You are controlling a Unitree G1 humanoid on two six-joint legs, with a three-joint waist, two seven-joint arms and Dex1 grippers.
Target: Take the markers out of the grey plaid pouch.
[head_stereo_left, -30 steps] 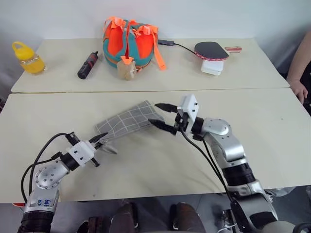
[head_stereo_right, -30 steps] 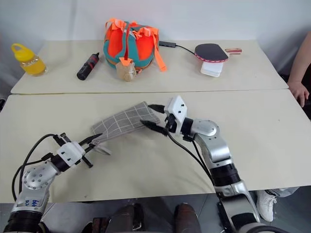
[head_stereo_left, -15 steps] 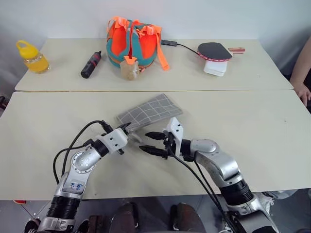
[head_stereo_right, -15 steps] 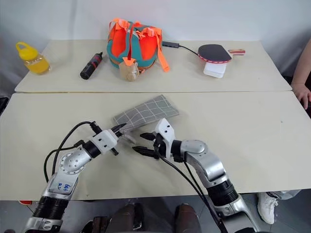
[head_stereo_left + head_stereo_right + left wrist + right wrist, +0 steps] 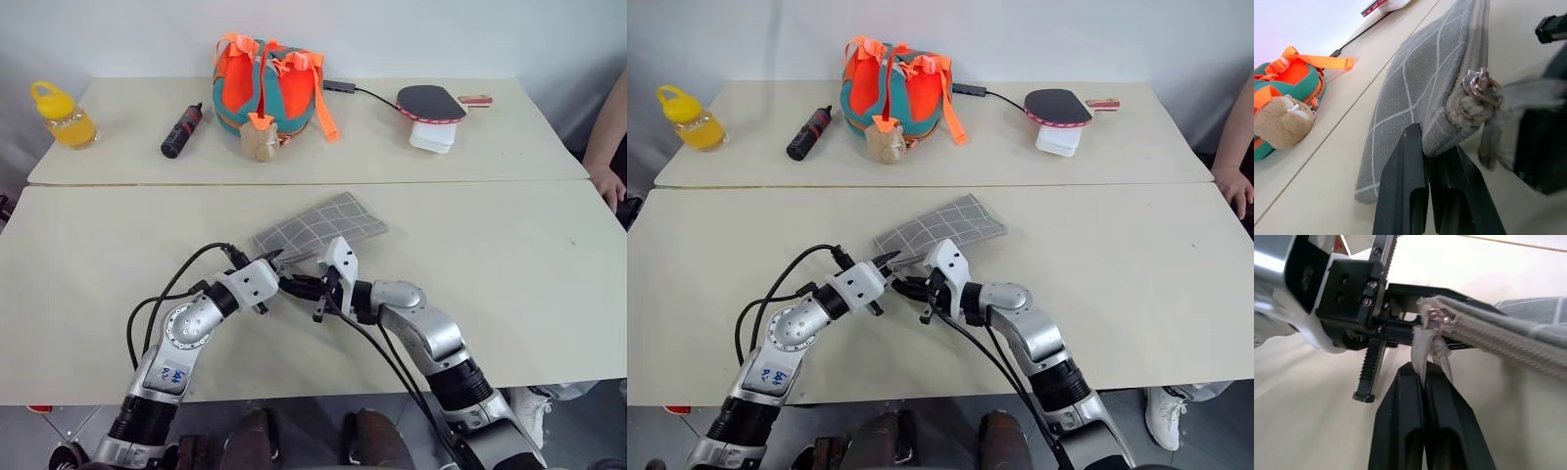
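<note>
Left gripper (image 5: pixel 1425 161): fingers pinched together on the near corner of the grey plaid pouch (image 5: pixel 323 225), just under the zip slider; in the left wrist view the fabric edge sits between the two black fingers.
Right gripper (image 5: pixel 1422 377): fingers pressed together on the zip pull (image 5: pixel 1425 350), a pale fabric loop hanging from the metal slider at the pouch's near end.
Two grippers: they meet tip to tip at the near end of the pouch, the left coming in from the left, the right from the right.
Grey plaid pouch: lies on the near table (image 5: pixel 509 284), around its middle, a little toward the far edge; it angles away from the grippers toward the far right. The zip looks closed along the length that shows in the left wrist view.
Markers: none can be made out.
Far table: an orange-and-teal bag (image 5: pixel 265 83) with a small tan plush toy (image 5: pixel 260 139) at its front; a black-and-red cylinder (image 5: pixel 179 131) to its left; a yellow bottle (image 5: pixel 61 116) at the far left end.
Far right of that table: a table tennis paddle (image 5: pixel 428 102) resting on a white box (image 5: pixel 431 137), with a black cable (image 5: pixel 358 91) running behind it.
Right edge: a person's hand (image 5: pixel 608 183) near the table.
</note>
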